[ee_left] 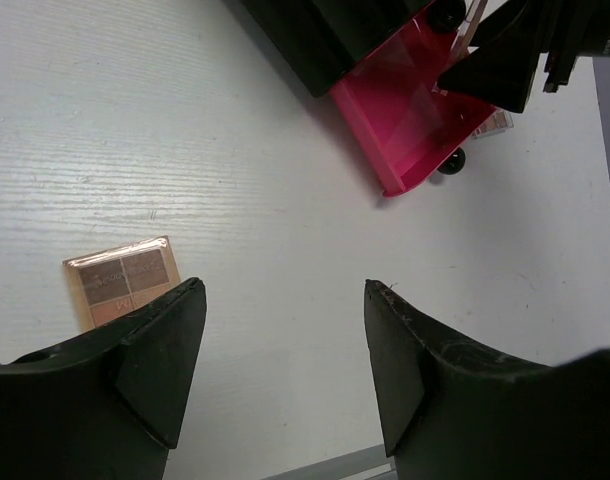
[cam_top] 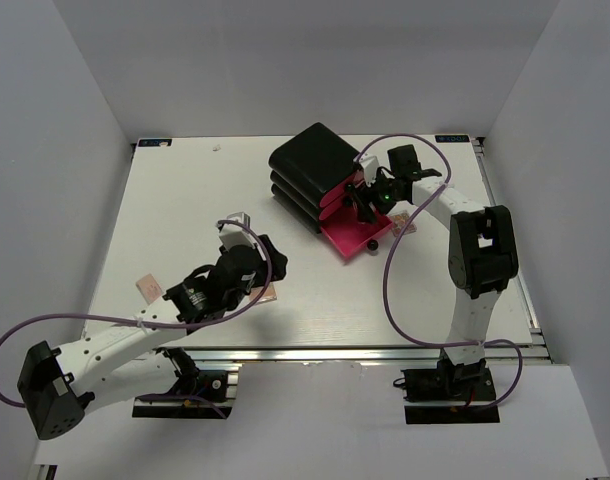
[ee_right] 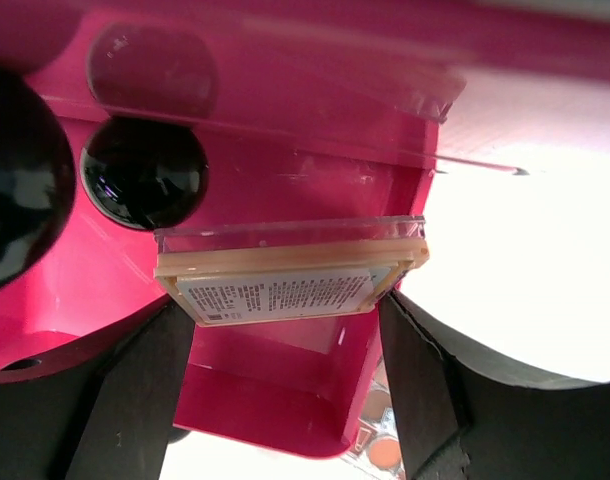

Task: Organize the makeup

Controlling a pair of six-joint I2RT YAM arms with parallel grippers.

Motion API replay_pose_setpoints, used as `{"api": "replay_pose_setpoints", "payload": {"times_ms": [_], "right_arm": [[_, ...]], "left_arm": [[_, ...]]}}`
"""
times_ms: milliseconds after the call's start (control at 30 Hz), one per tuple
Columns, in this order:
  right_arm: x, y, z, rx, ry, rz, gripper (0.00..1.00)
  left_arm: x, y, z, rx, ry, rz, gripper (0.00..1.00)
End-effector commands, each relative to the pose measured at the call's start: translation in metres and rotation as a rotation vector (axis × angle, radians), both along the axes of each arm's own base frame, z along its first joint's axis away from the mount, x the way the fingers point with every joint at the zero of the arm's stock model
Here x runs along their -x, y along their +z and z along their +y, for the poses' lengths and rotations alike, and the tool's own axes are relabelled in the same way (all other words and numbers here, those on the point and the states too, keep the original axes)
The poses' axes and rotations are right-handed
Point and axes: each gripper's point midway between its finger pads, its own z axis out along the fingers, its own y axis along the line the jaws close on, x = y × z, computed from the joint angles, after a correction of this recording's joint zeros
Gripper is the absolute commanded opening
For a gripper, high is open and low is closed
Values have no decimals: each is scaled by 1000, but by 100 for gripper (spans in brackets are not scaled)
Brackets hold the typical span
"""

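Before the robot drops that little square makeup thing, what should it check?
1. Right fingers pinch the tan square palette: ok.
2. Pink plastic drawer pulled open: ok.
3. Palette above the drawer: ok.
4. Free room inside the drawer: ok.
5. Left fingers open, away from the drawer: ok.

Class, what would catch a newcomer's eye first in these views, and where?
The bright pink drawer, pulled out of the black box at the table's far side, stands out first. Over it the right gripper pinches a tan palette between its fingers. Nearer the front left, the left gripper hangs open beside a second palette lying flat.
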Motion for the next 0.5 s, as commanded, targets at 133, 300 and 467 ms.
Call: {"api": "replay_pose_setpoints", "payload": {"times_ms": [133, 300, 467], "right_arm": [[9, 18, -12, 82, 17, -20, 9], [14, 10, -14, 96, 31, 21, 15], [16, 6, -6, 81, 38, 28, 41]], "left_arm": [[5, -15, 11, -17, 41, 44, 75], [4, -21, 10, -30, 36, 52, 79], [4, -31, 14, -64, 53, 70, 91]]}}
